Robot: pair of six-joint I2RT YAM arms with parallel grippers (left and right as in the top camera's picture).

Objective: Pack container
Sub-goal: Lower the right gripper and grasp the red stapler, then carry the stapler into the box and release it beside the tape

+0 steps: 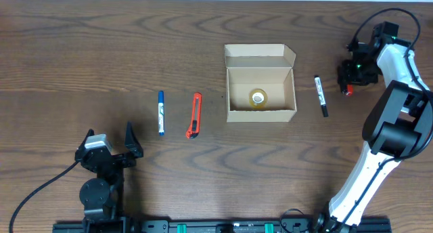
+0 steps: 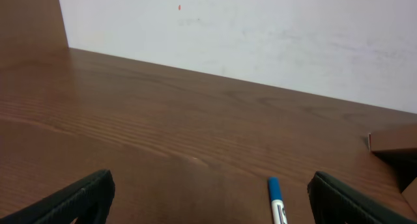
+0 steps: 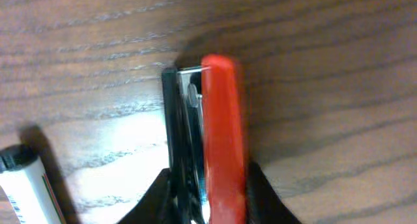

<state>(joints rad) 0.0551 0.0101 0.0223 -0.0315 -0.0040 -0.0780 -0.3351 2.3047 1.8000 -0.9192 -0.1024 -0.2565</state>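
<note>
1. Overhead view: the container (image 1: 262, 115) stands open near the middle of the bench, its flap lid turned toward the far edge. A tape roll (image 1: 258, 97) lies inside. A black marker (image 1: 321, 95) lies just beside its right wall. A red cutter (image 1: 195, 115) and a blue pen (image 1: 161, 112) lie apart on its left. The right tool (image 1: 349, 87) is low near the right edge, at a red stapler (image 1: 348, 91), but the grip is too small to judge here. The left tool (image 1: 110, 133) hangs near the front edge, jaws wide.

2. Left wrist view: it adds only that nothing is between the wide fingers. The blue pen lies ahead, and a corner of the container is at the side.

3. Right wrist view: here the grip is clear. Both fingers press the sides of the red stapler, which seems to lie on the bench, with the marker close by. I judge the step is picking up the stapler. The next move asks a straight lift, then a carry over the marker to the free floor beside the tape roll.
</note>
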